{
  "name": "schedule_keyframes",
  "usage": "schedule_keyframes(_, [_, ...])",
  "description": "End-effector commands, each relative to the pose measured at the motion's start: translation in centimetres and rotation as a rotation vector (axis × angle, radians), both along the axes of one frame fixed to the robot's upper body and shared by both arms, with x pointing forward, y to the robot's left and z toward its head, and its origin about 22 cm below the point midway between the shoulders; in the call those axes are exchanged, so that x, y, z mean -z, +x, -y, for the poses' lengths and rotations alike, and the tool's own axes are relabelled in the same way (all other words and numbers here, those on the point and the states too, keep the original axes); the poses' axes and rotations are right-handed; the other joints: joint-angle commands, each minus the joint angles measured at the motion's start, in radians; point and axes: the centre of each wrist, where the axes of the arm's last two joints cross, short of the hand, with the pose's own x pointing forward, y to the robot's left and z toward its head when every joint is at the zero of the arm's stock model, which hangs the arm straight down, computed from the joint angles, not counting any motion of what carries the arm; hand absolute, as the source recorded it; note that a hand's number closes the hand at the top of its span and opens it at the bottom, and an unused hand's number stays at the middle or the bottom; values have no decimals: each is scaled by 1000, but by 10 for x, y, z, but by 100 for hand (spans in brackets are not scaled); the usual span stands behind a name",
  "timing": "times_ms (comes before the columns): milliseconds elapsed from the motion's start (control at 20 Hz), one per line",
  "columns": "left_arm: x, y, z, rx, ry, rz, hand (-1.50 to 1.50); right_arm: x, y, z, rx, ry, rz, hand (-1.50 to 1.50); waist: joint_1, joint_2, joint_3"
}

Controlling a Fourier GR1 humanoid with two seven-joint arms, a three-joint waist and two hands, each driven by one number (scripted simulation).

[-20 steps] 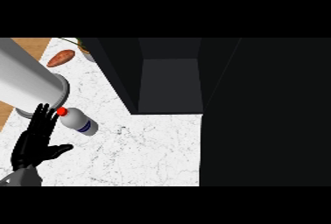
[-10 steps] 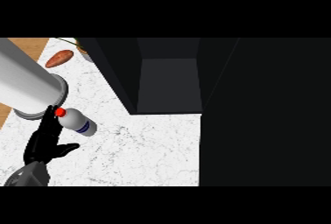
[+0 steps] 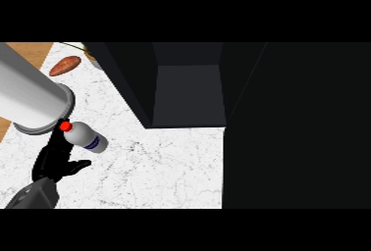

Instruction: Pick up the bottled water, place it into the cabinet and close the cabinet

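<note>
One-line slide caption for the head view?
Left hand open beside the standing water bottle, open dark cabinet behind.

I have only the one camera, the head view, and it looks steeply down from above onto the counter [image 3: 159, 166]. My own body is at the near edge, at the bottom of the view; far is at the top. My left forearm [image 3: 33, 196] comes in from the near left corner, so the view is not mirrored. The camera sits close: the white counter fills the left and middle, and the open cabinet [image 3: 188, 88] takes up the far middle. Its dark door [image 3: 297, 127] blocks the whole right side. A large grey cylinder [image 3: 29, 98] crosses the far left, very close to the lens.
</note>
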Motion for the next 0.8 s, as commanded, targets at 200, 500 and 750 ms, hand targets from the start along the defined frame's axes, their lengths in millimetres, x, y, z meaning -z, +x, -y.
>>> schedule_keyframes(200, [15, 3, 34, 54, -141, 20, -150, -12, 12, -3, -10, 1, 9, -150, -5, 5, -2])
schedule_keyframes(500, [18, 1, 37, 85, -196, 19, -150, 0, -2, 5, -16, 2, -13, -150, -8, 2, -1])
schedule_keyframes(750, [-3, 22, 23, 156, -221, 52, -150, 6, 11, 1, -8, 3, -4, -150, -1, 2, 0])
